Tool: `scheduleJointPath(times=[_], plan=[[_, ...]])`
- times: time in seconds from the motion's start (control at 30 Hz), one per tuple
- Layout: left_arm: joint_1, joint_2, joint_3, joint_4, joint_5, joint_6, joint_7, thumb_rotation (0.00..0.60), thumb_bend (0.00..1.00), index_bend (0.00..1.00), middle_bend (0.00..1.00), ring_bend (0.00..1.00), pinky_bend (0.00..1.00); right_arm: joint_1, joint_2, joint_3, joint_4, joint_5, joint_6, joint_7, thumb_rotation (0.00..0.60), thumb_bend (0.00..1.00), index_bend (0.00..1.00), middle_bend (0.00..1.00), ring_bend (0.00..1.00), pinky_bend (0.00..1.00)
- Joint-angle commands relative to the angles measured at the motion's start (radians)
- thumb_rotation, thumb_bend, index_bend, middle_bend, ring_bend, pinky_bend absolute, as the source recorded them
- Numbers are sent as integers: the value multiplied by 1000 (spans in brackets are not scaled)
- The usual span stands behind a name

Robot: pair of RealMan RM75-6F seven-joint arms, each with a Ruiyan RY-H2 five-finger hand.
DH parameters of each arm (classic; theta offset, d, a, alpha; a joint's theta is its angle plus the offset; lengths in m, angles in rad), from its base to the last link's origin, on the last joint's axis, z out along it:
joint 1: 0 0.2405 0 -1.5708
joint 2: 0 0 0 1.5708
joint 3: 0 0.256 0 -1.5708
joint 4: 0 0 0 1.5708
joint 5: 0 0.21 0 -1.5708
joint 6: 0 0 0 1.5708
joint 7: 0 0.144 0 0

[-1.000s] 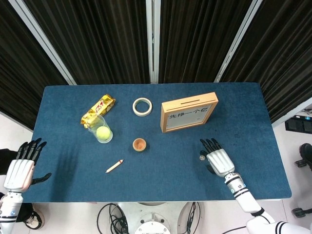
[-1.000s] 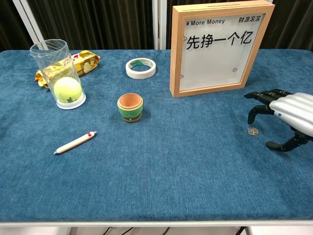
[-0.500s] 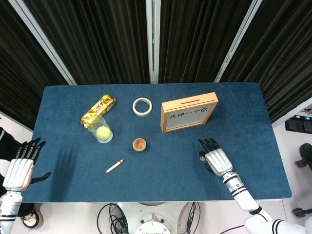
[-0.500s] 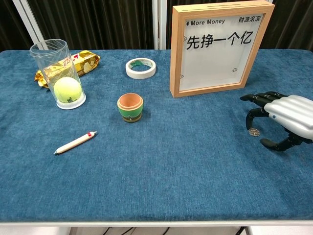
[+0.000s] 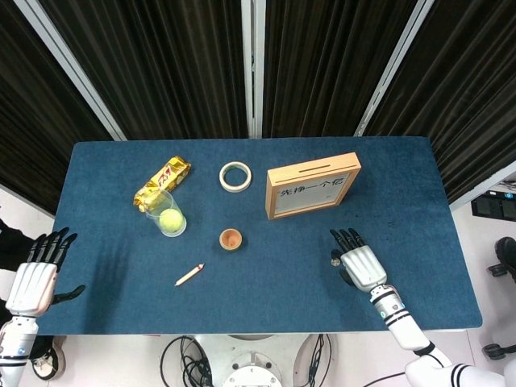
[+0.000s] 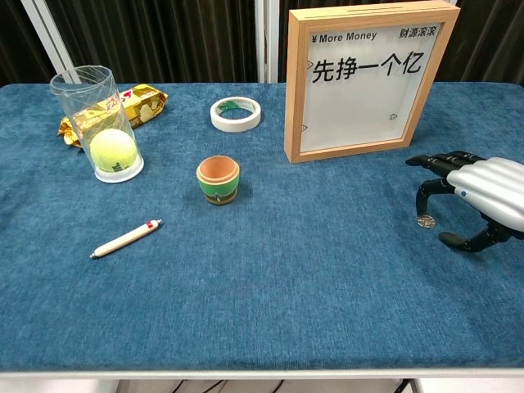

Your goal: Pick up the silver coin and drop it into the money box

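The silver coin (image 6: 424, 221) lies flat on the blue cloth at the right, small in the head view (image 5: 334, 260). My right hand (image 6: 479, 196) hovers palm down just right of it, fingers spread and arched; one fingertip (image 6: 422, 211) hangs right above the coin, and the thumb (image 6: 458, 240) stays apart from it. Nothing is in that hand (image 5: 360, 264). The money box (image 6: 368, 78) is a wooden frame with a white printed front, standing behind the coin, its slot on the top edge (image 5: 310, 168). My left hand (image 5: 36, 278) is open at the table's left edge.
A small clay cup (image 6: 218, 179) stands mid-table, a pencil-like stick (image 6: 125, 238) in front of it. A clear tumbler with a tennis ball (image 6: 110, 131), a gold snack pack (image 6: 131, 102) and a tape roll (image 6: 236, 114) sit at the back left.
My right hand has dipped its fingers down over the coin and shifted only slightly. The coin has not moved. The left hand has not moved.
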Motion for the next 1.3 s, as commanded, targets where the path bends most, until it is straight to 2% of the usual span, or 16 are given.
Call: scheduleJointPath(times=[0.03,0.63,1.3], plan=[[0,1,0,-1,-1,-1,2,600,98,84,0,0,0,0,-2,0,3,2,-1,-1,600,295,415,0,0,0],[0,2,4,0,4,2,-7,600,98,84,0,0,0,8,-16,-1,22,6,-3,-6,600,310,425,0,0,0],[3,0,6,11,11,11,-23,600,98,84,0,0,0,7,-30,-3,37,9,6,-14,600,319,520,0,0,0]])
